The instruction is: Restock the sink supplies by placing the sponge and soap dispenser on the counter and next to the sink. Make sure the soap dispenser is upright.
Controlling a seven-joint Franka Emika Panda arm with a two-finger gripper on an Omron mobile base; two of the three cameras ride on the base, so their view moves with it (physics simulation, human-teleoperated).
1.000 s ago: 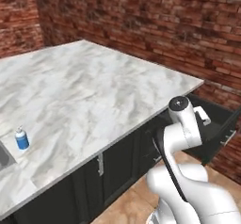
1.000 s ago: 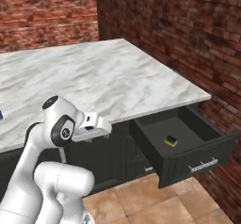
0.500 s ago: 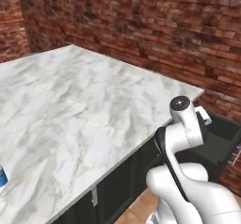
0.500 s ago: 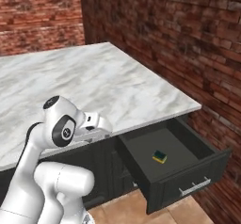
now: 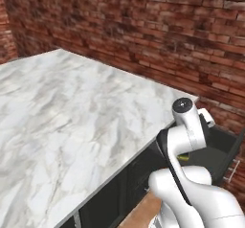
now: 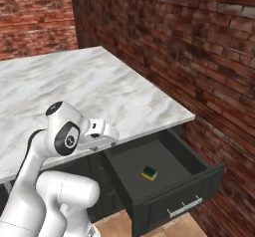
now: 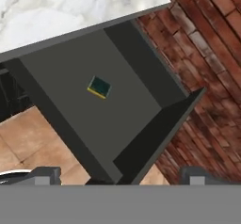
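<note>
looking down through your hand camera, you have the sponge point(image 7: 99, 86) lying flat on the floor of an open dark drawer point(image 7: 141, 72), green side up with a thin yellow edge showing along one side. it sits alone near the middle of the drawer floor, apart from every wall. your gripper point(image 7: 117, 173) hangs above the drawer's inner end, well apart from the sponge, with its two finger tips point(image 7: 44, 175) spread wide at the bottom corners of that view and nothing between them.

from the right base view you can see the same drawer point(image 6: 164, 174) pulled out from under the end of the counter point(image 6: 74, 96), close to the brick wall point(image 6: 199, 47), and the sponge point(image 6: 149, 173) rests on its floor. the arm's hand point(image 6: 99, 136) reaches out level with the counter edge, above the drawer's inner end.

in the left base view the marble counter point(image 5: 62, 121) stretches away to your left, and the drawer point(image 5: 225, 150) shows dark behind the arm.
</note>
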